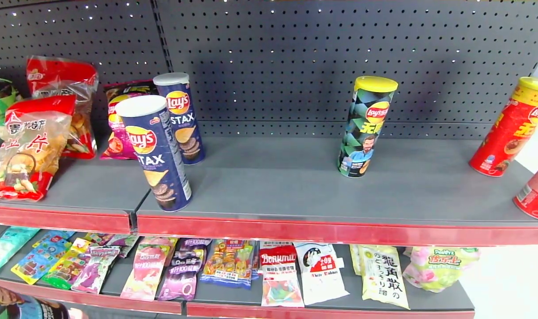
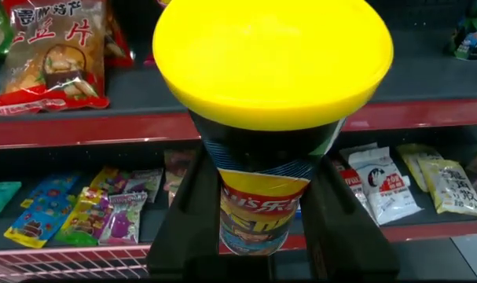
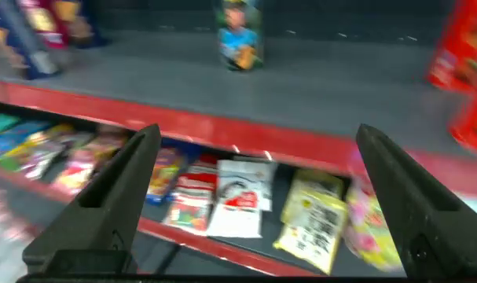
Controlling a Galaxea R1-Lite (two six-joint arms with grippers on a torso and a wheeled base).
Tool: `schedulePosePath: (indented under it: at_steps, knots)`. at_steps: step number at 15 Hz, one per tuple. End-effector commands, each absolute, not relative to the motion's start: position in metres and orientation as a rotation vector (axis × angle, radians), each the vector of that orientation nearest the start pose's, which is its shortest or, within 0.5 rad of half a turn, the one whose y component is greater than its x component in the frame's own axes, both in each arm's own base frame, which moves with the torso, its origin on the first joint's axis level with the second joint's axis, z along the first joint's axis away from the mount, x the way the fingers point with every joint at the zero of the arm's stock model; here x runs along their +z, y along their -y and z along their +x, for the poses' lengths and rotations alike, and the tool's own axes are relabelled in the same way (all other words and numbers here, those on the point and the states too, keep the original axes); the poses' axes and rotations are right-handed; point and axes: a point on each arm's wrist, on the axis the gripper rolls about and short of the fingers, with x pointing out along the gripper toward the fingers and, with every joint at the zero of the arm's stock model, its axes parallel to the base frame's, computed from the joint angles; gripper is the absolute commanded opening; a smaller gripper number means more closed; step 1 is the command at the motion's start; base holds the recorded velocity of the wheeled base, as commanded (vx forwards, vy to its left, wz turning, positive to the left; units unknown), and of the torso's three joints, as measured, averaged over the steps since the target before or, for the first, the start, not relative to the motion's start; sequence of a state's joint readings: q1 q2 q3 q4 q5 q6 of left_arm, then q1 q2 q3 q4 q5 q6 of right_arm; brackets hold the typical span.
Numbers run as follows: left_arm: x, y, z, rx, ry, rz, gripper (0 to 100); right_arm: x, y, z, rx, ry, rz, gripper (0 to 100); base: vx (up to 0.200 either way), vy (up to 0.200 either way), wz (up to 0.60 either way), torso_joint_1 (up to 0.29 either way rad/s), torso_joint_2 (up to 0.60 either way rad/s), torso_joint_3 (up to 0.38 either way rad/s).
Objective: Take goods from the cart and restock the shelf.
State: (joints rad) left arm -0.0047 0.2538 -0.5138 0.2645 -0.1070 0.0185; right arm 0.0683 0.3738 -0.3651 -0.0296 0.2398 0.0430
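Observation:
My left gripper point(image 2: 266, 216) is shut on a chip can with a yellow lid point(image 2: 273, 55), its dark fingers point(image 2: 187, 212) on either side of the can's body. It holds the can upright in front of the shelf, below the red edge of the upper board point(image 1: 295, 190). Part of that can shows at the lower left corner of the head view point(image 1: 16, 305). A matching green-and-black can with a yellow lid point(image 1: 367, 128) stands on the upper board, right of centre. My right gripper point(image 3: 258, 141) is open with nothing in it and faces the shelf front.
Two blue cans point(image 1: 156, 155) stand left of centre, and two red cans point(image 1: 510, 128) are at the right end. Snack bags point(image 1: 27, 150) fill the left end. The lower shelf point(image 1: 233, 299) holds several candy bags. Bare board lies between the blue cans and the green can.

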Motion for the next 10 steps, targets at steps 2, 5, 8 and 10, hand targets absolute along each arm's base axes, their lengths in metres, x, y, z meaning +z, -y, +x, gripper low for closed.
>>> schedulePosePath:
  at_steps: [2,5,8,10]
  knots:
    - [0.198,0.002,-0.03,-0.115,-0.025,0.017,0,0.249,-0.036,0.16,0.584,-0.126,0.058,100,0.0,0.0,0.0,0.0,0.0,0.0]
    - [0.204,0.002,-0.024,-0.115,-0.014,0.019,0,0.241,-0.039,0.234,0.684,-0.13,0.059,100,0.0,0.0,0.0,0.0,0.0,0.0]
    - [0.21,0.003,-0.024,-0.135,0.007,0.02,0,0.227,-0.042,0.291,0.789,-0.158,0.011,100,0.0,0.0,0.0,0.0,0.0,0.0]
    - [0.213,0.003,-0.023,-0.146,0.018,0.023,0,0.223,-0.04,0.312,0.84,-0.137,-0.035,100,0.0,0.0,0.0,0.0,0.0,0.0]
